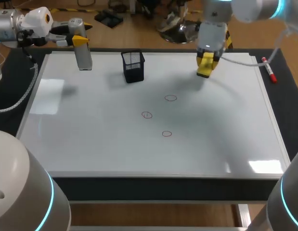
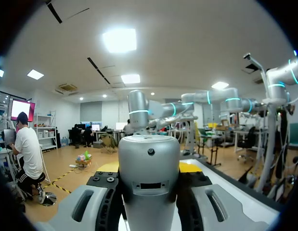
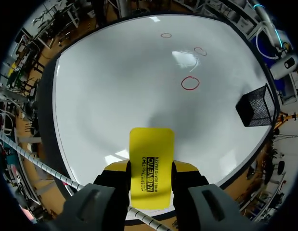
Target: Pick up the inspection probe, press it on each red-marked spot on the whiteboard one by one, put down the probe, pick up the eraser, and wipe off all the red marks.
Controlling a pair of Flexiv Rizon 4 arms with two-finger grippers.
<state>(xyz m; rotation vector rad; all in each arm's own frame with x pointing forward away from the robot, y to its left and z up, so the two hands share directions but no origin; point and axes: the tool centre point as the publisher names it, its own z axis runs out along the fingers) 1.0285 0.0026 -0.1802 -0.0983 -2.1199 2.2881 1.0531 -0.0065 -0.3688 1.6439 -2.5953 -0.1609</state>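
My left gripper (image 1: 79, 40) is shut on the inspection probe (image 1: 83, 55), a silver cylinder held upright over the far left corner of the whiteboard (image 1: 91, 139). In the left wrist view the probe (image 2: 149, 178) fills the space between the fingers. My right gripper (image 1: 206, 61) is shut on the yellow eraser (image 1: 204, 68), hovering over the board's far right part. The eraser (image 3: 151, 159) sticks out ahead of the right gripper (image 3: 149, 174). Three red circles (image 1: 171, 98) (image 1: 147, 115) (image 1: 167, 134) are drawn mid-board; the nearest circle (image 3: 189, 83) lies ahead of the eraser.
A black mesh pen cup (image 1: 133, 66) stands at the far middle of the board, between the two grippers, and shows as the mesh cup (image 3: 257, 107) in the right wrist view. A red marker (image 1: 269, 69) lies off the board's far right corner.
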